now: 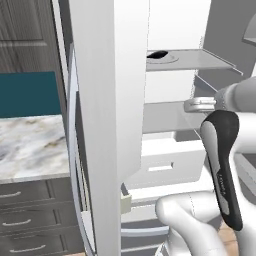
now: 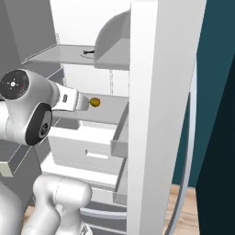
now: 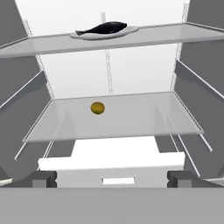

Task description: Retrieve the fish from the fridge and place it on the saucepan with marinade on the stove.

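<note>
The fridge (image 1: 107, 125) stands open, its white inside facing me. A dark slender fish (image 3: 105, 28) lies on a pale plate (image 3: 127, 31) on the upper glass shelf; from the left base the fish (image 1: 157, 55) shows at that shelf's left end. My gripper (image 3: 113, 179) is open and holds nothing. It hovers in front of the middle shelf, below the fish and well short of it. The gripper (image 1: 196, 105) reaches in from the right in the left base view, and the gripper (image 2: 81, 102) from the left in the right base view. The saucepan and the stove are out of view.
A small round yellowish item (image 3: 97, 107) sits on the middle shelf (image 3: 131, 118), close to my fingertips in the right base view. A white drawer (image 3: 113, 168) lies below. Open fridge doors (image 2: 156, 114) flank the arm. A marble counter (image 1: 30, 145) with drawers is at the left.
</note>
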